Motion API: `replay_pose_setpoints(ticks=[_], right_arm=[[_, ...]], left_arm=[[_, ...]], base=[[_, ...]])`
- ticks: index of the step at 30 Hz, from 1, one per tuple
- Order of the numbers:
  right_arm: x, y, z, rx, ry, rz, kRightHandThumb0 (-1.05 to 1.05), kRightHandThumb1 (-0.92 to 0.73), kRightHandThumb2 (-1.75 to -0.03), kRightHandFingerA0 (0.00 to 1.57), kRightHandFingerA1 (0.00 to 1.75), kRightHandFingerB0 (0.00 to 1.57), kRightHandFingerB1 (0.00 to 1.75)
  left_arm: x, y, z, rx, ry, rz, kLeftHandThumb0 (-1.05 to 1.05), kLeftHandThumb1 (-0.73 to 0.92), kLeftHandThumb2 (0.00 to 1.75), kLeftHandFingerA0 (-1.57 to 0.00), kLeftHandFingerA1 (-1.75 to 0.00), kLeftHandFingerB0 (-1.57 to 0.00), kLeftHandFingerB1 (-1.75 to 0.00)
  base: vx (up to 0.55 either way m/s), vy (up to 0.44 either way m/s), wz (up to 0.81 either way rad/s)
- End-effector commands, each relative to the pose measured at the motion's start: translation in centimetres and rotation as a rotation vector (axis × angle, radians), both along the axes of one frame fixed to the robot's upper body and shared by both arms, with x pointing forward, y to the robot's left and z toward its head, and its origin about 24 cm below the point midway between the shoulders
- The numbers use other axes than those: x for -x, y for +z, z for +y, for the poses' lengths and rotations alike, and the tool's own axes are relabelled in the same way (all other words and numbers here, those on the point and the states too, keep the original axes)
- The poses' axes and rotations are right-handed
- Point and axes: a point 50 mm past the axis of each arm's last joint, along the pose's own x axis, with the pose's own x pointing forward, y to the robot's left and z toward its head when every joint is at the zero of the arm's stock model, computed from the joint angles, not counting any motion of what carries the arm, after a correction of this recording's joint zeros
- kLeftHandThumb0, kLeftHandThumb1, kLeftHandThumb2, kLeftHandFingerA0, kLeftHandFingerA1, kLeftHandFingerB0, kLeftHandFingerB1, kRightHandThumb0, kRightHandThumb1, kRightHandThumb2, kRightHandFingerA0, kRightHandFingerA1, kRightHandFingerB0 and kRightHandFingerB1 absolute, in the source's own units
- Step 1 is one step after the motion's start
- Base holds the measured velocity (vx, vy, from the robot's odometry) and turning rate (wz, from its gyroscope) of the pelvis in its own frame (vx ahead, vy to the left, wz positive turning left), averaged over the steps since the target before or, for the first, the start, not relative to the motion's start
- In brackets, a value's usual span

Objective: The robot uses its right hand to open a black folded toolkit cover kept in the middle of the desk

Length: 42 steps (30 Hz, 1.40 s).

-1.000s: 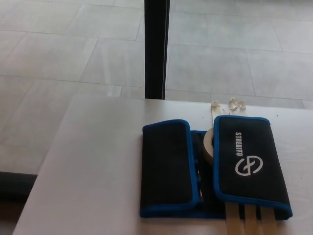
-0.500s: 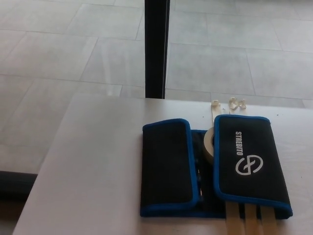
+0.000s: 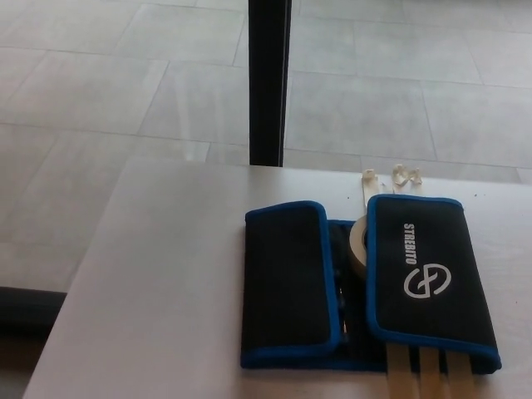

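Grey floor tiles and a dark post (image 3: 268, 83) lie behind the pale desk (image 3: 158, 283), where the black toolkit cover (image 3: 366, 283) sits toward the right — both blue-edged flaps folded inward, a roll of tape (image 3: 358, 243) wedged under the right flap (image 3: 428, 274). Lifting that flap carelessly could likely drag the whole cover or send the roll off. Neither robot hand shows, so its opening and any hold cannot be told.

Pale worktop (image 3: 166, 283) fills lower frame. Black toolkit cover (image 3: 366, 287), blue-edged, lies flat at lower right, both flaps folded in. Small white clips (image 3: 405, 174) near far edge. Beige strips (image 3: 428, 378) protrude beneath cover's near edge.
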Motion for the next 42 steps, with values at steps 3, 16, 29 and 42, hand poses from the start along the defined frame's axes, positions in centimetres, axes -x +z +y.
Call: replay_pose_setpoints(ticks=[3,16,29,42], right_arm=[[-7.0,2.1,14.3,0.514,0.682,0.098,-0.67,-0.54,-0.85,0.27,0.52,0.21,0.43],[-8.3,-3.9,28.2,1.098,1.183,0.38,-0.8,-0.65,-0.6,0.23,0.46,0.31,0.3],[-6.7,-8.2,30.3,1.284,1.366,0.507,-0.55,-0.62,-0.59,0.23,0.58,0.31,0.34],[-5.2,-9.1,30.3,1.621,1.357,0.643,-0.62,-0.64,-0.61,0.28,0.56,0.3,0.36]], left_arm=[[0.7,0.5,0.9,0.013,0.063,-0.024,-0.7,0.68,0.6,-0.6,-0.69,-0.5,-0.47],[0.5,0.5,0.9,-0.002,0.043,-0.013,-0.7,0.69,0.6,-0.59,-0.65,-0.51,-0.46],[0.4,0.6,0.9,-0.008,0.035,-0.015,-0.69,0.68,0.61,-0.6,-0.67,-0.51,-0.46],[0.0,0.9,0.9,-0.012,0.029,-0.021,-0.71,0.69,0.6,-0.61,-0.67,-0.52,-0.47]], base=[[0.0,0.0,0.0],[0.0,0.0,0.0],[0.0,0.0,0.0],[0.0,0.0,0.0]])
